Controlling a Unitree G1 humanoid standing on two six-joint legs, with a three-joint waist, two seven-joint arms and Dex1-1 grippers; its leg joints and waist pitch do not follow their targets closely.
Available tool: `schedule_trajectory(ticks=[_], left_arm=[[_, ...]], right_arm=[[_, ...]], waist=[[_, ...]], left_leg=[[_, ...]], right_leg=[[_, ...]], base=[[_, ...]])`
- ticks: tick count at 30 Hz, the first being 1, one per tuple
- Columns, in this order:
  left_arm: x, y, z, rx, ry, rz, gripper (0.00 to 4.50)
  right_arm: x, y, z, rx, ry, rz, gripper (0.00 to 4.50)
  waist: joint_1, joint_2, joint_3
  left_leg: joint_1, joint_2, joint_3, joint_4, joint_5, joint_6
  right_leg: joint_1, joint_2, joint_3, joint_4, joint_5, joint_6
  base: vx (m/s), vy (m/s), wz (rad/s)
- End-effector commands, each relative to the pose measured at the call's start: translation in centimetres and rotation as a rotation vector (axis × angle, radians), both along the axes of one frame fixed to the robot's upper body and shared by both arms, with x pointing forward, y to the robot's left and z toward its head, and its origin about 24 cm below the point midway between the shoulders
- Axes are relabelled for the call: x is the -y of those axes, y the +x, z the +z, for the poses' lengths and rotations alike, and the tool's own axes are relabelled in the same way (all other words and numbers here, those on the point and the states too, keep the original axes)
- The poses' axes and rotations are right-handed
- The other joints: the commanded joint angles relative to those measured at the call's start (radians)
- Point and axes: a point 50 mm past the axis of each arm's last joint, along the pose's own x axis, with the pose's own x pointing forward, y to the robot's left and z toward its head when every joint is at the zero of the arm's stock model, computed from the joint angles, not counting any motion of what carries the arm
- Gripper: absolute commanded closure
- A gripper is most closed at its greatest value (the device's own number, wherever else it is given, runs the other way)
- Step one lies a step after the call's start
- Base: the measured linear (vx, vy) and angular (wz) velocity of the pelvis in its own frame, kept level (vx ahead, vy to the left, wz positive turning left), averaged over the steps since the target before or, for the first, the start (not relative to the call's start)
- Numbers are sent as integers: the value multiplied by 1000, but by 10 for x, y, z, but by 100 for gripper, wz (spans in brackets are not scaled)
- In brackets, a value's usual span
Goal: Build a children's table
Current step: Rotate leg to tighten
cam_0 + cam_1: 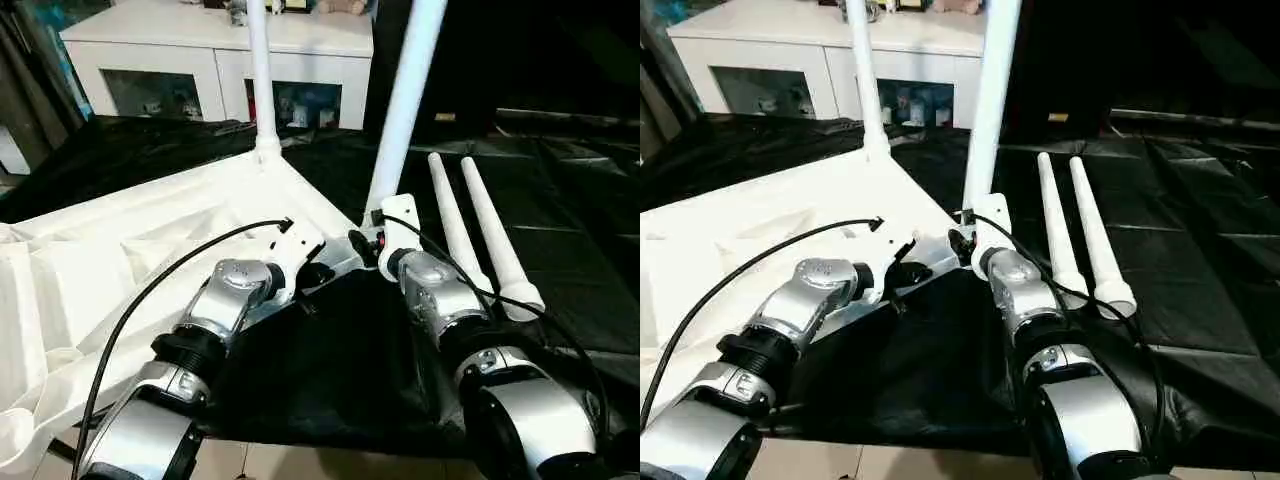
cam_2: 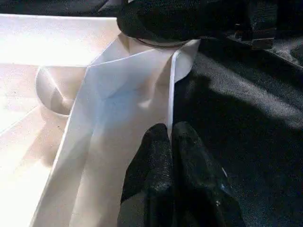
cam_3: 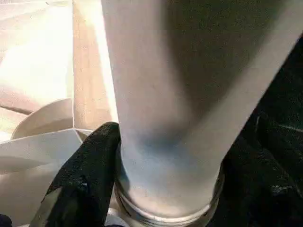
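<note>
A white plastic tabletop (image 1: pixel 150 250) lies upside down on a black sheet (image 1: pixel 330 370), its ribbed underside facing up and its rounded corner sockets showing at the near and far corners. Two long white tapered legs already stand upright in it: the far leg (image 1: pixel 260 80) rises from the far corner socket, and the near leg (image 1: pixel 405 110) rises, slightly tilted, from the corner closest to the robot. The right gripper (image 3: pixel 161 189) clasps the base of that near leg, its black fingers (image 3: pixel 85 175) set on either side of the tube just above the socket's rim. The left gripper (image 2: pixel 173 142) has its two black fingers pressed together on the thin raised edge of the tabletop beside the same corner, pinching the white rim between them. Two more legs (image 1: pixel 485 235) lie side by side on the black sheet to the right of the tabletop, thin ends pointing away from the robot, thick ends near its right forearm. A black cable (image 1: pixel 150 290) arcs over the left forearm. Behind the work stands a white cabinet (image 1: pixel 220 60) with glass doors.
</note>
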Motion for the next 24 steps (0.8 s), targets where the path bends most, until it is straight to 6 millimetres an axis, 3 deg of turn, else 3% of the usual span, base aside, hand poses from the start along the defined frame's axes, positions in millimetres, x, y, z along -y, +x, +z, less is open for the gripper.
schedule_trajectory(ticks=[1, 6, 10, 11, 13, 15, 17, 21, 24], left_arm=[[-4, 1, -3, 9, 30, 18, 450], [-21, -10, -4, -32, 27, -91, 450], [-33, -19, -3, -57, 31, -180, 450], [-38, -26, -1, -68, 27, -247, 450], [-43, -31, 2, -72, 22, -301, 450], [-47, -36, 4, -83, 14, -330, 450], [-51, -39, 6, -100, 21, -349, 450], [-57, -43, 5, -109, 47, -355, 450], [-59, -45, 6, -112, 43, -352, 450]], right_arm=[[-32, -14, -10, -49, 60, 173, 113], [-19, -11, 3, -21, 126, 352, 61], [-3, -12, 10, 16, 65, 492, 20], [6, -13, 14, 20, 42, 564, 20], [14, -14, 17, 20, 15, 629, 20], [20, -16, 18, 14, -15, 681, 20], [25, -18, 18, -1, -30, 729, 20], [30, -21, 16, -32, -51, 773, 20], [30, -23, 14, -50, -58, 795, 53]], waist=[[-1, 2, -55], [-7, -3, -57], [-11, -4, -66], [-9, -5, -75], [-5, -4, -81], [-2, -2, -74], [6, -1, -70], [6, -2, -63], [5, -5, -60]], left_leg=[[0, 28, -13, -80, -245, -6], [-7, 31, -12, -79, -205, 19], [-11, 28, -8, -66, -86, 55], [-15, 25, -7, -54, -1, 93], [-21, 23, -4, -41, 57, 139], [-19, 28, -1, -41, 31, 154], [-16, 34, -2, -46, -18, 135], [-12, 37, -3, -55, -88, 89], [-10, 36, -3, -59, -125, 57]], right_leg=[[34, -75, 51, -90, -205, -167], [41, -76, 51, -85, -155, -184], [49, -70, 47, -62, 42, -233], [52, -66, 45, -44, 194, -265], [48, -61, 41, -31, 320, -285], [40, -62, 39, -35, 291, -301], [39, -64, 38, -41, 189, -295], [38, -67, 41, -51, 61, -279], [39, -70, 44, -59, -12, -261]], base=[[0, 0, 0], [0, 0, 0], [0, 0, 0], [0, 0, 0], [0, 0, 0], [0, 0, 0], [0, 0, 0], [0, 0, 0], [0, 0, 0]])
